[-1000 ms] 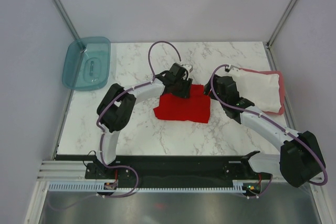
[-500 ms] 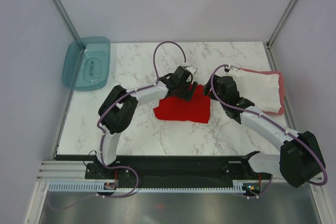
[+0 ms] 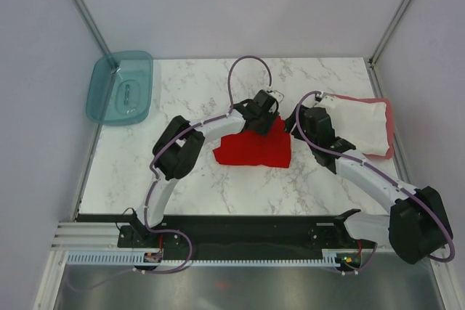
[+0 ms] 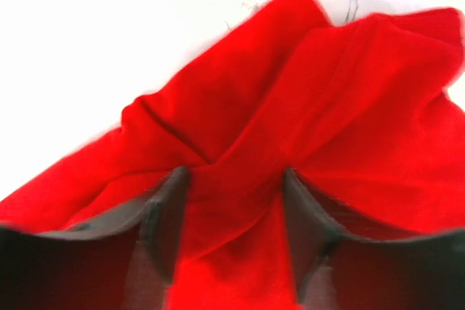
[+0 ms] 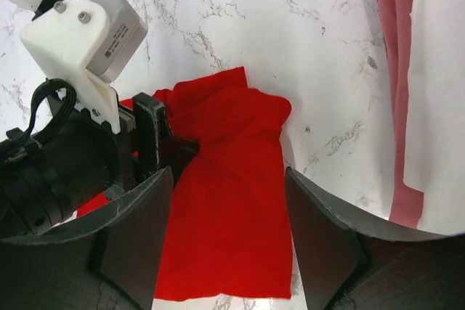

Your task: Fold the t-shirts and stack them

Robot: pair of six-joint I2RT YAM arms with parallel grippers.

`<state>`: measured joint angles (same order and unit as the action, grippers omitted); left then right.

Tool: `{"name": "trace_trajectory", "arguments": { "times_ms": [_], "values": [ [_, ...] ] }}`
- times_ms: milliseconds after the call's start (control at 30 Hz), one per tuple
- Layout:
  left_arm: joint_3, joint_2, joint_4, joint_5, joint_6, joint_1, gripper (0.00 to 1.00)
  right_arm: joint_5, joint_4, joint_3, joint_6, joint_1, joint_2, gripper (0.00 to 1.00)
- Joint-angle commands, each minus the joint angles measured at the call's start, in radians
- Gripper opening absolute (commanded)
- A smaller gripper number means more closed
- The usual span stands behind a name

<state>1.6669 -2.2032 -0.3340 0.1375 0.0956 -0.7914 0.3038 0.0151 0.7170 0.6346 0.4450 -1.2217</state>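
Left wrist view: left gripper (image 4: 232,179) jaws apart, straddling a raised crease of the bright red t-shirt (image 4: 327,107), not closed on it. Right gripper (image 5: 227,176) jaws wide apart, holding nothing, over that shirt's corner nearest the white t-shirt (image 5: 439,70). White t-shirt lies just beside the red one, atop the pinkish-red t-shirt (image 5: 398,92), all on the marble table (image 3: 189,92).

Non-task items: one tub, one table.
Translucent teal plastic tub (image 3: 120,88) lies at the far left corner of the white marble-patterned table (image 3: 189,92) — part of it beyond the left edge.
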Motion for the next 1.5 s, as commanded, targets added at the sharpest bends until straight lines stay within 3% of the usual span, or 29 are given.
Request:
{"name": "trace_trajectory", "arguments": {
  "times_ms": [0, 33, 133, 467, 767, 1100, 1333, 1467],
  "values": [
    [0.082, -0.053, -0.075, 0.056, -0.034, 0.001, 0.53, 0.021, -0.032, -0.016, 0.022, -0.008, 0.054, 0.71],
    [0.099, -0.065, -0.083, 0.065, -0.028, 0.001, 0.35, 0.027, -0.035, -0.022, 0.025, -0.008, 0.071, 0.71],
    [0.091, -0.040, -0.088, 0.083, -0.007, 0.001, 0.02, 0.052, -0.040, -0.039, 0.033, -0.011, 0.103, 0.72],
    [-0.117, 0.270, -0.022, 0.047, 0.059, -0.002, 0.02, 0.055, -0.041, -0.047, 0.037, -0.019, 0.102, 0.74],
    [-0.254, 0.457, -0.002, 0.028, 0.072, -0.020, 0.02, 0.009, -0.052, -0.036, 0.039, -0.029, 0.053, 0.74],
    [-0.374, 0.772, 0.046, 0.066, 0.130, -0.022, 0.02, -0.072, -0.073, -0.025, 0.037, -0.049, 0.004, 0.84],
    [-0.302, 1.019, 0.047, 0.038, 0.179, -0.052, 0.02, -0.229, -0.104, 0.018, 0.030, -0.060, -0.110, 0.82],
    [-0.047, 1.011, -0.012, -0.094, 0.220, -0.052, 0.02, -0.235, -0.116, 0.001, 0.028, -0.071, -0.081, 0.86]
  ]
}}
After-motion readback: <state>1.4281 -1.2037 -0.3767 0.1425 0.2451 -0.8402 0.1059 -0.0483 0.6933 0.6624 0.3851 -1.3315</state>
